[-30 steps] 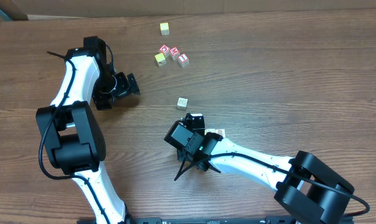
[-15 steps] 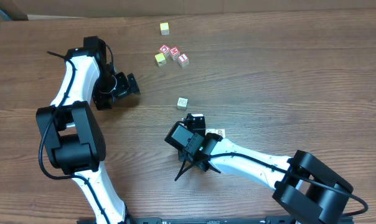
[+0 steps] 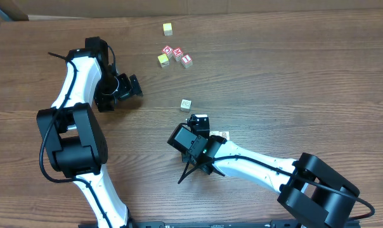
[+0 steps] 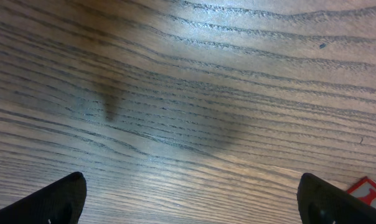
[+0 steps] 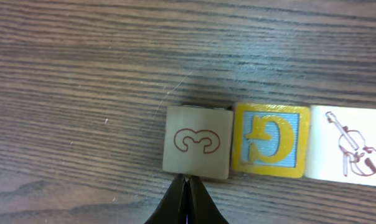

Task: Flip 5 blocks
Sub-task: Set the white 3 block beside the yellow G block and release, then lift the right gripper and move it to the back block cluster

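Three blocks stand in a row in the right wrist view: a cream block with a red "3" (image 5: 197, 142), a yellow-and-blue block (image 5: 272, 140), and a white block with a violin print (image 5: 350, 145). My right gripper (image 5: 188, 182) is shut, its tips touching the near edge of the "3" block. From overhead, the right gripper (image 3: 198, 122) covers part of that row, with the end block (image 3: 224, 135) showing beside it. Another cream block (image 3: 186, 104) lies just beyond. My left gripper (image 3: 129, 87) stands open over bare wood (image 4: 191, 208), holding nothing.
A cluster lies at the table's far side: red-and-white cubes (image 3: 178, 55) and a yellow cube (image 3: 162, 59). A lone yellow-topped cube (image 3: 168, 28) sits beyond them. A red-and-white cube corner (image 4: 368, 190) shows at the left wrist view's lower right.
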Tool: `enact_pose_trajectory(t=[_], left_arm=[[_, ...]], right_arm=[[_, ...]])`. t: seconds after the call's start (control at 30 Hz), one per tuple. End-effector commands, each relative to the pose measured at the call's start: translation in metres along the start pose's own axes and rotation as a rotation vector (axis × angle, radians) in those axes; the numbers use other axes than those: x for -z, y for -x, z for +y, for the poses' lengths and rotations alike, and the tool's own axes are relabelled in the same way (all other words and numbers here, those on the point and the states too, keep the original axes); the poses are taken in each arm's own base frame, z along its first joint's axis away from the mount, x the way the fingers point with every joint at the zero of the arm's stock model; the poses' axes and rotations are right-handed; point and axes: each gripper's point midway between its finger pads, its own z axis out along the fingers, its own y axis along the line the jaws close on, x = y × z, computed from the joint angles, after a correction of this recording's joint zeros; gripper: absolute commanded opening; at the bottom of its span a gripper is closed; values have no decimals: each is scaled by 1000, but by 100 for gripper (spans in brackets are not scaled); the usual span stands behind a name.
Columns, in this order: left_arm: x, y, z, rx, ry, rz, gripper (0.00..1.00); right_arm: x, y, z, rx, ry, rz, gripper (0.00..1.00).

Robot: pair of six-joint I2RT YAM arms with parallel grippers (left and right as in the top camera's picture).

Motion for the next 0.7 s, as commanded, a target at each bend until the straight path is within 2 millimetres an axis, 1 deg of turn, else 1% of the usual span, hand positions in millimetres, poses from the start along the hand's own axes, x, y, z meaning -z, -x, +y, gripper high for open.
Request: enact_pose_trajectory(t=[0.0, 0.3, 0.37, 0.53, 0.6, 0.67], left_arm=[[11, 4, -3, -5, -5, -31, 100], [11, 4, -3, -5, -5, -31, 100], [11, 4, -3, -5, -6, -31, 100], [11, 4, -3, -5, -6, -31, 100], [11, 4, -3, -5, -6, -31, 100], [11, 4, -3, -5, -6, -31, 100]], right_arm=[[-4, 3, -6, -2, -28, -21, 4], [-4, 3, -6, -2, -27, -20, 4], [-4, 2, -5, -2, -19, -13, 6], [-2, -7, 7, -4, 40, 49, 12], [1, -8, 14, -6, 70, 68, 15], [6, -7, 21, -7, 92, 84, 19]])
